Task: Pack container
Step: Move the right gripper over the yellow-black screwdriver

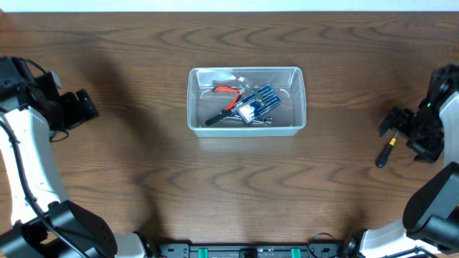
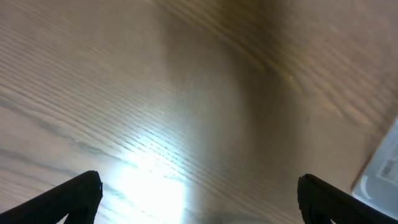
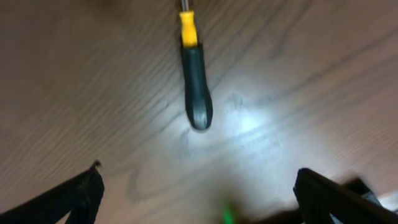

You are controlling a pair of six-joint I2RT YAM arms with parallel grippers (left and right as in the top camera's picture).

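The clear plastic container (image 1: 247, 100) sits at the table's middle, holding red-handled pliers (image 1: 226, 91), a blue case of screwdrivers (image 1: 257, 102) and other tools. A black screwdriver with a yellow collar (image 1: 386, 151) lies on the table at the right; it also shows in the right wrist view (image 3: 194, 84). My right gripper (image 3: 199, 193) is open and empty, just beside that screwdriver. My left gripper (image 2: 199, 193) is open and empty over bare wood at the far left; a container corner (image 2: 382, 168) shows at its view's right edge.
The wood table (image 1: 143, 179) stretches around the container. The left arm (image 1: 29, 129) stands at the left edge and the right arm (image 1: 430, 129) at the right edge.
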